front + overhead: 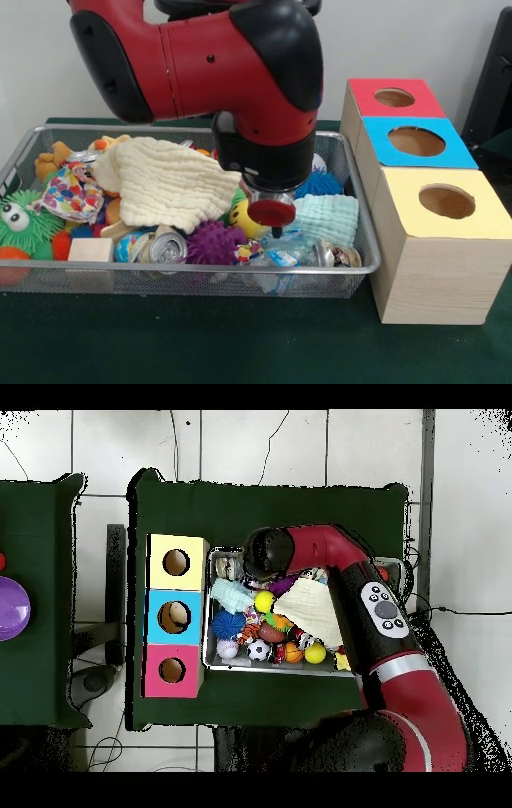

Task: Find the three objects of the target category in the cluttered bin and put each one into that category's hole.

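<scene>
Nearest me, wire bin (16, 160) rim, then L to R: green googly toy (20, 220), wood block (90, 250), soda can (164, 248), purple spiky ball (212, 240). Cream cloth (164, 180) drapes over the pile, prob hiding targets. Gripper (276, 230) hangs low over crushed bottles (292, 254) (fingers hidden, can't tell open or closed, nothing visibly held). Yellow box hole (446, 201) sits R, outside bin.

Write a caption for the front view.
Red robot arm reaches into a wire bin of toys beside three coloured boxes.
</scene>
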Available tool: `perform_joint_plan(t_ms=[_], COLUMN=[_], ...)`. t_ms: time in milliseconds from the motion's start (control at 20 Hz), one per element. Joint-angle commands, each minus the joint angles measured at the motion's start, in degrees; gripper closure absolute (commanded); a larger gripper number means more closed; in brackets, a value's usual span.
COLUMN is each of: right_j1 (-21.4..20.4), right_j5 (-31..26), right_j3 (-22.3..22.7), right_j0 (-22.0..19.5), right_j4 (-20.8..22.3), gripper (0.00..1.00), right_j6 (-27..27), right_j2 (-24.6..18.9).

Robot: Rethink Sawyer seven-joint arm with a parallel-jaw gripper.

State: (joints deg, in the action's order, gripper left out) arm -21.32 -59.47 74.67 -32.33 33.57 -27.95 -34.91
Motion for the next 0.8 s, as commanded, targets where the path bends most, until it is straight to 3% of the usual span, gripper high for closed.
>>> perform_joint_plan(t_ms=[50,350,800], right_j1=[-9.41,-13.84,-12.68], right_j5=[-5.47,-2.18,3.46], right_j3=[12.59,15.89,15.88], right_j0=[-0.12,1.76,2.88], right_j4=[-5.71,-8.82,-9.64], gripper=[1.00,1.00,1.00], right_j6=[-10.79,-13.97,-13.09], right_j2=[2.51,3.80,4.31])
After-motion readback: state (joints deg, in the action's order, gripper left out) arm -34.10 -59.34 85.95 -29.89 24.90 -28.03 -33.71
